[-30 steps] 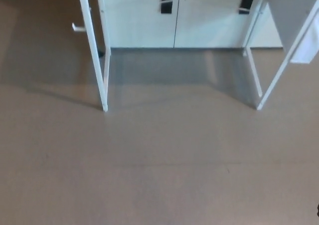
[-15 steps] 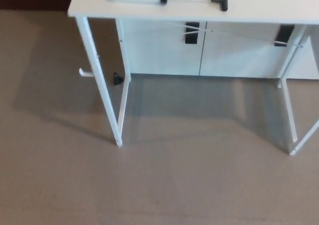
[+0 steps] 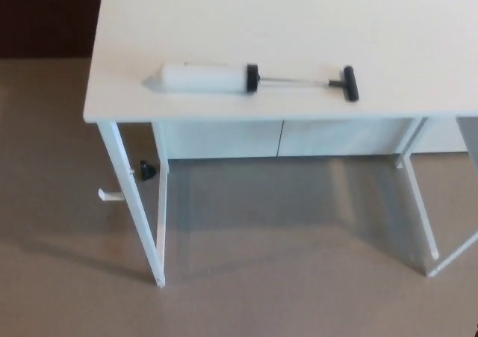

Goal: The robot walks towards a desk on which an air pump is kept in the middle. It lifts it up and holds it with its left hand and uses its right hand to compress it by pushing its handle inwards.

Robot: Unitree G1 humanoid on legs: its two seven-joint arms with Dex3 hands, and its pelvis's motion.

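Still approaching | air pump [image 3: 250, 81] lying flat near tabletop [image 3: 224, 23] front edge, rod pulled out | probably light, stiff, slick plastic; grab white barrel [image 3: 200, 78] | both hands out of view, fingers unknowable

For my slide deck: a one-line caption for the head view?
White air pump lying on a white desk, black T-handle extended toward the right; no robot hands visible.

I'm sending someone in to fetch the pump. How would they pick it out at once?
Find the white desk. The air pump lies flat near its front edge, the only thing on top. It has a white tube with a pointed tip, then a thin rod ending in a black T-handle.
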